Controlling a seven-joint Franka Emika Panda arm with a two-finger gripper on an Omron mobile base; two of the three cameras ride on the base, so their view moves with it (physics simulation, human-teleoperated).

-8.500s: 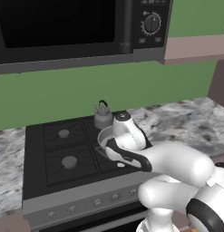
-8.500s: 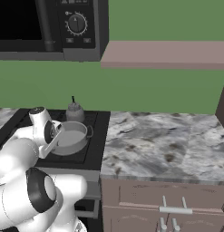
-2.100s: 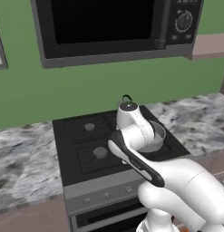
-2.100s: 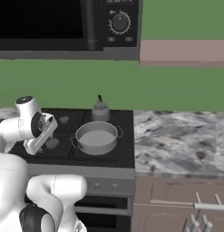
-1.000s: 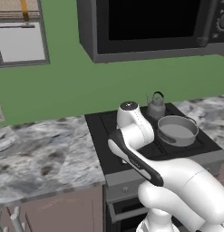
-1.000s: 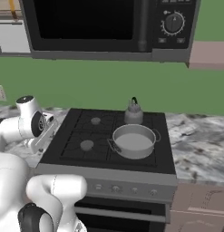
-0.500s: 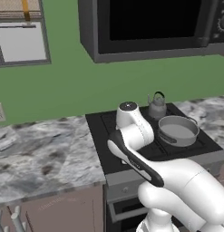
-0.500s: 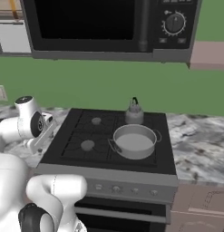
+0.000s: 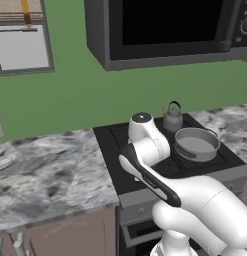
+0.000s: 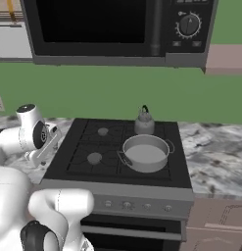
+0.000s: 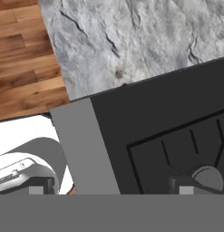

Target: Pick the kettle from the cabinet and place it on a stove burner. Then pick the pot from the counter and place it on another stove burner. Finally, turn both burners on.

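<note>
The grey kettle point(image 9: 172, 117) point(image 10: 144, 122) stands on the back right burner of the black stove point(image 10: 81, 147). In front of it, the wide pot point(image 9: 196, 144) point(image 10: 146, 153) sits on the front right burner. Both left burners point(image 10: 103, 131) point(image 10: 94, 158) are bare. My gripper point(image 11: 111, 190) is open and holds nothing. It looks down on the stove's front left corner, where one burner point(image 11: 206, 176) shows beside a fingertip. In the right base view my hand point(image 10: 43, 146) hangs over the stove's left edge, apart from kettle and pot. The mauve cabinet point(image 10: 225, 59) is at the upper right.
A black microwave point(image 9: 170, 30) point(image 10: 117, 29) hangs low over the stove. Grey knobs point(image 10: 125, 205) line the stove's front. Marbled counter point(image 9: 50, 170) point(image 10: 215, 152) point(image 11: 131, 36) runs on both sides. Wood floor point(image 11: 22, 68) shows below the counter's edge.
Since the oldest frames the base has driven left and my arm has swung from the pot to the stove's left side. Over the last second nothing has visibly moved.
</note>
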